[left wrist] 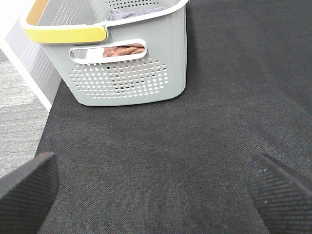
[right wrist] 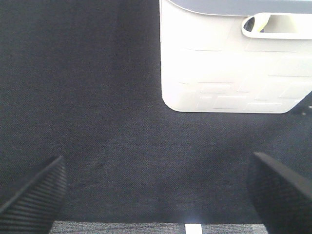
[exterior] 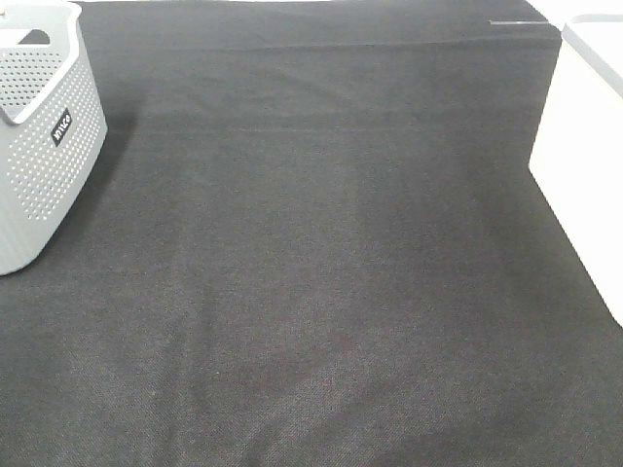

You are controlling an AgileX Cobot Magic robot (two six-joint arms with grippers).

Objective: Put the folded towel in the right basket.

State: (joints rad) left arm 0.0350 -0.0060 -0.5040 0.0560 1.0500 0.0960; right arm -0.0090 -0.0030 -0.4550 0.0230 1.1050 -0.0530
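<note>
Left, grey basket (exterior: 44, 136), right, white basket (exterior: 584, 146), dark cloth (exterior: 321, 292) between.

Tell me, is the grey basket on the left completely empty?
No: in the left wrist view, a reddish-brown cloth shows through the handle slot of the grey basket, with another greyish cloth at its top.
</note>
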